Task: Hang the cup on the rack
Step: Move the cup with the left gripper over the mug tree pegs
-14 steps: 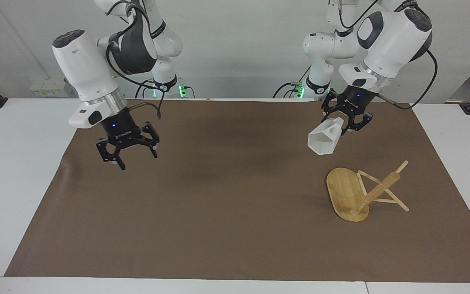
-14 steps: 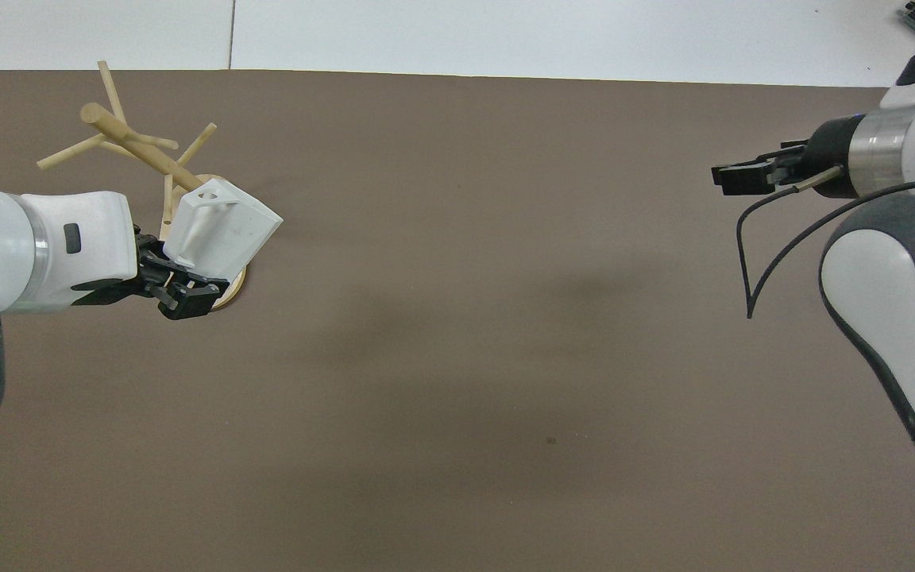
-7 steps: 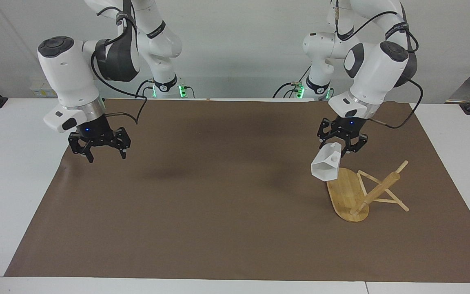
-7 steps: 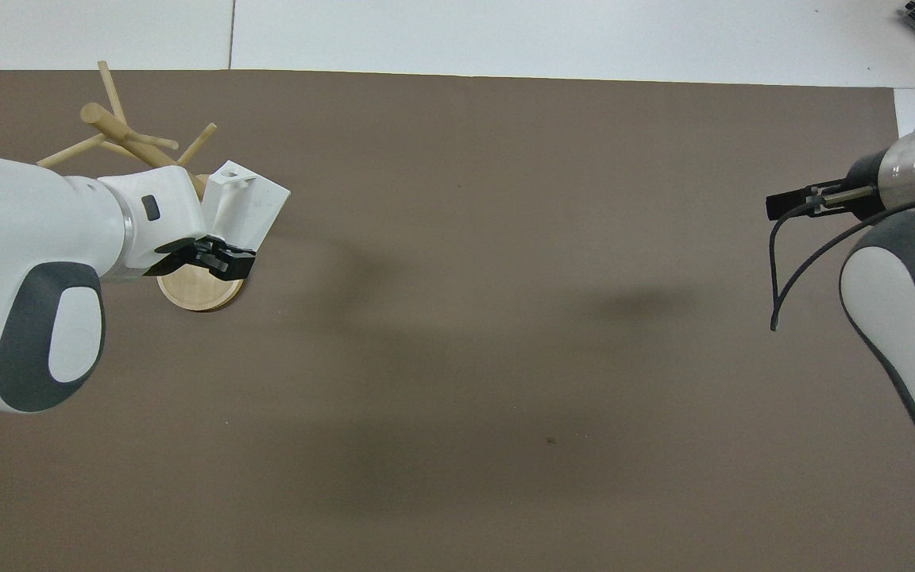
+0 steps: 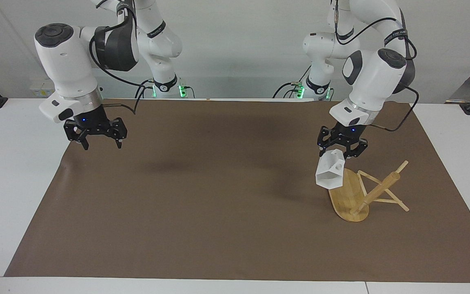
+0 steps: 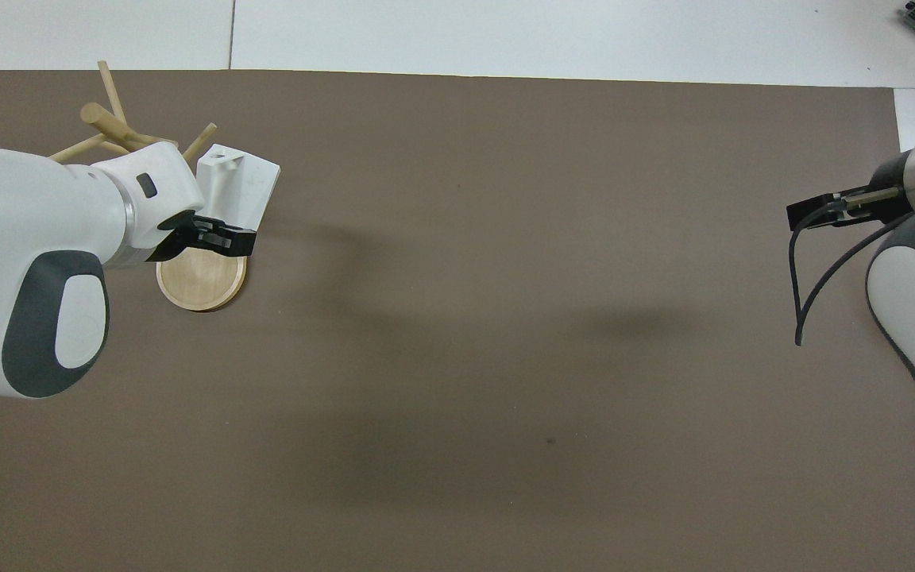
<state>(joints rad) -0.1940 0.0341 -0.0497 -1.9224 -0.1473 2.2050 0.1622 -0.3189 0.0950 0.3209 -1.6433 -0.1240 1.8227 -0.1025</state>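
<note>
The left end effector (image 5: 342, 148) is carrying the cup (image 5: 330, 173), clamped across its body, and is hanging over the edge of the rack (image 5: 351, 195) base farthest from the robots. The rack is standing on the brown mat toward the left arm's end of the surface. To hang it well, I'd say the round hole in the handle needs lining up with a peg tip, then sliding along the peg's slope before letting go. The right end effector (image 5: 95, 136) is waiting over the mat's other end, fingers apart, holding nothing.
</note>
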